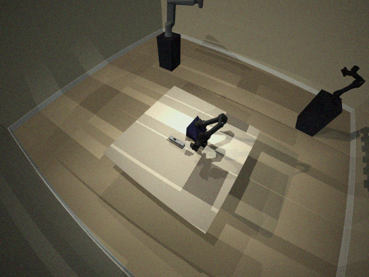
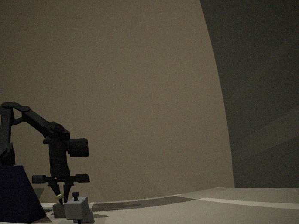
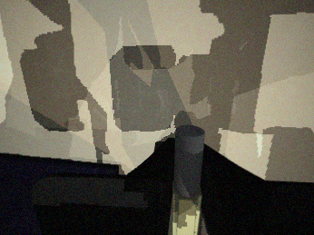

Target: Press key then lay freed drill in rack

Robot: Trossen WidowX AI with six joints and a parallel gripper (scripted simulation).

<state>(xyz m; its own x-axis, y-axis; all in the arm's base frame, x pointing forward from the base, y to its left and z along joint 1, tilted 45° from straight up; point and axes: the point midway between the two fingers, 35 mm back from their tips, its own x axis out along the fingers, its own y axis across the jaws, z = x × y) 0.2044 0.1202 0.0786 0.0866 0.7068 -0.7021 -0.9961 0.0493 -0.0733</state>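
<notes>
The arm [image 1: 213,131] [image 2: 37,119] is uniformly dark grey to black, with slender, rounded links and bulky joints, and is mounted on a dark navy block [image 1: 192,129] [image 2: 17,194] with sloping sides. A thick, blunt cylinder [image 2: 78,147] projects from the wrist section. The end effector [image 1: 193,148] [image 2: 63,203] [image 3: 181,144] consists of a crossbar with blocky black ends and two black fingers, each tapering to a narrow tip.

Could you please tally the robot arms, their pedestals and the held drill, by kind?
Robot arms: 3 (grey arm, far black arm, working arm)
Pedestals: 3 (two black pedestals, one blue pedestal)
Held drill: 1
Total: 7
</notes>
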